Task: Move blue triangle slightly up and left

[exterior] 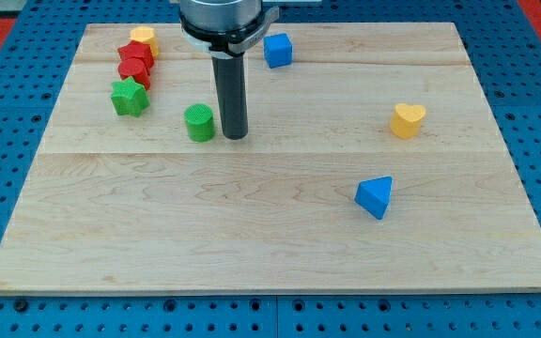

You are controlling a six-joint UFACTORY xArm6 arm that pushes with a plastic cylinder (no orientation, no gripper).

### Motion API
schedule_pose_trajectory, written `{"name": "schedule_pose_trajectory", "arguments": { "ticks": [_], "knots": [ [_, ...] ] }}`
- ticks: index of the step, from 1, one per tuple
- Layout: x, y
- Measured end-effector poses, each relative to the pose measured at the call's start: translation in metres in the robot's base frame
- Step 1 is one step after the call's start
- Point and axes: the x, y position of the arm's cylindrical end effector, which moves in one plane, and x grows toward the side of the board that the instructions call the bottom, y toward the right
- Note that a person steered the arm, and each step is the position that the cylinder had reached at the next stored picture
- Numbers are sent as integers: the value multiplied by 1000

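The blue triangle (pixel 375 196) lies on the wooden board (pixel 270 235) at the lower right. My tip (pixel 234 135) rests on the board left of centre, far up and to the left of the triangle. It stands just right of a green cylinder (pixel 198 123), close beside it; I cannot tell whether they touch.
A blue cube (pixel 278 50) sits at the top centre. A yellow heart (pixel 407 120) is at the right. At the top left are a yellow block (pixel 144 39), two red blocks (pixel 135 62) and a green star (pixel 130 97).
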Motion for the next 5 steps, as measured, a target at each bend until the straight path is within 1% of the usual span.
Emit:
{"name": "schedule_pose_trajectory", "arguments": {
  "ticks": [1,2,3,4,5],
  "knots": [
    [16,69],
    [32,176],
    [59,241],
    [120,224],
    [120,177]
  ]
}}
